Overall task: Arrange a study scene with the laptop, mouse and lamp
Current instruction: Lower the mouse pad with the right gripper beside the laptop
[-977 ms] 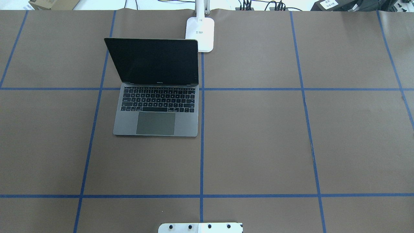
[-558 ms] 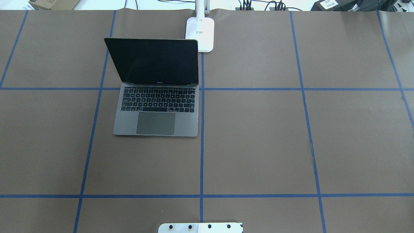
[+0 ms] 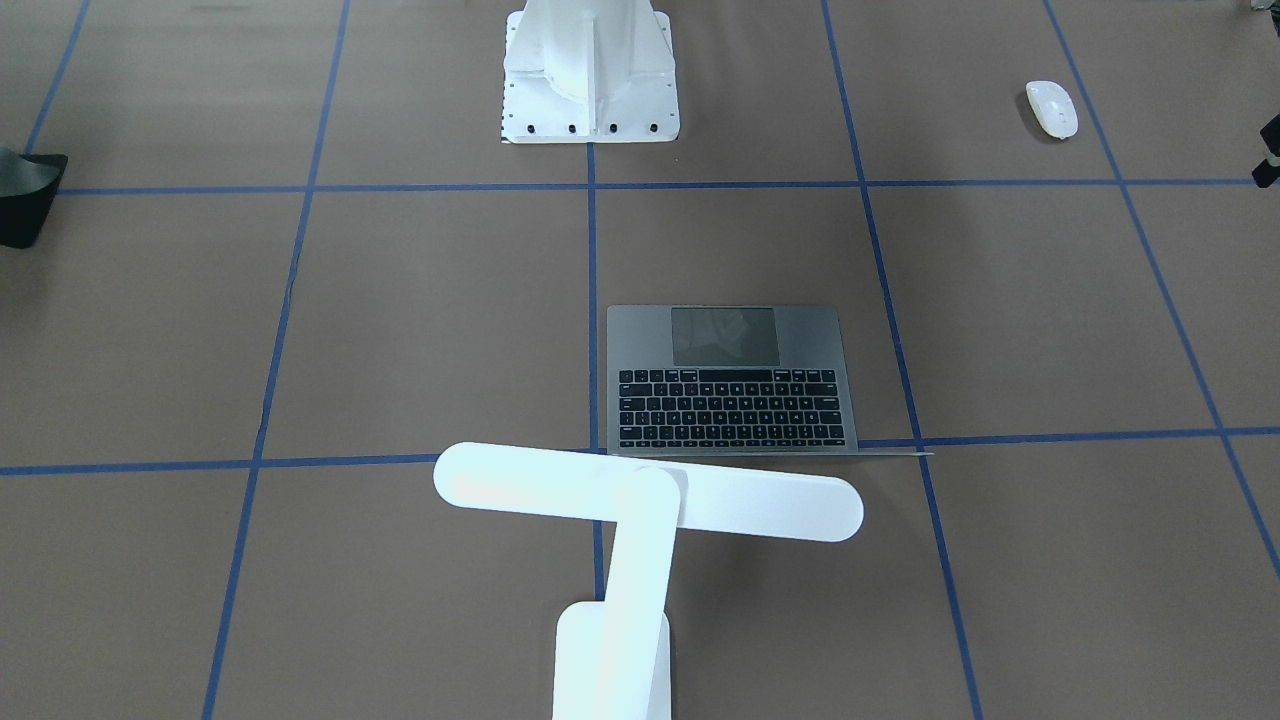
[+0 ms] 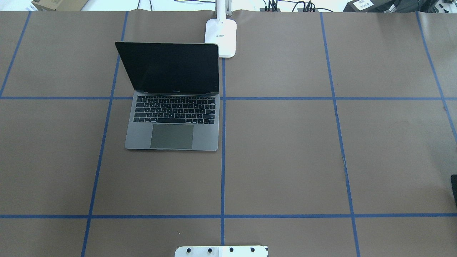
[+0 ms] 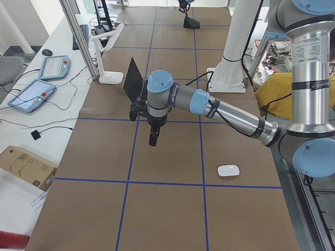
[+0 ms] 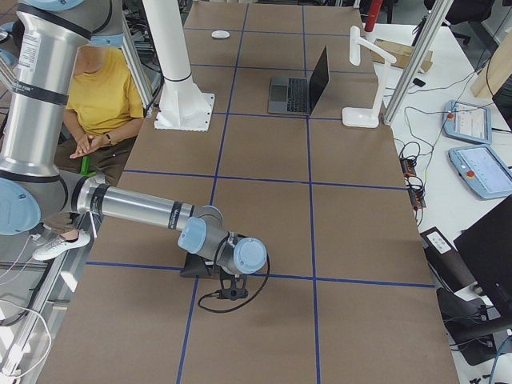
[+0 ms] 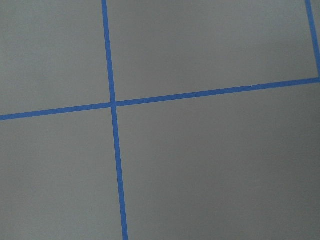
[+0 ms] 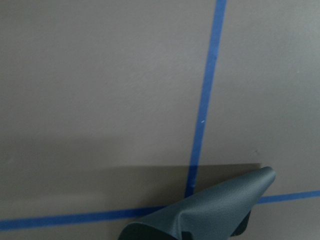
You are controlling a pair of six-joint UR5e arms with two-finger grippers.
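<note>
Laptop (image 4: 172,137) is open on the table (image 4: 285,150), just left of the centre line, keyboard toward the robot. Lamp (image 3: 648,495) stands just behind it at the far edge, with the bar head running along the table's length. Both look placed.

Mouse (image 3: 1052,108) is not: it sits alone on the robot's left, in the grid row nearest the base, well apart from the laptop. Its long axis runs roughly toward/away from the robot.

Left hand (image 5: 152,141) hangs above the table, fingers down, out past the laptop toward the left end. The mouse lies on the robot side of it. Can't tell if the fingers are spread or pressed together; the left wrist cam shows only bare table and tape.

Right hand (image 6: 230,290) is low at the far right end, holding a black mat (image 8: 210,212) off the table. Fingers there are closed on it.

Left arm is clearly nearer, so the mouse looks like its job: pull back toward the base and grip across the short axis.
</note>
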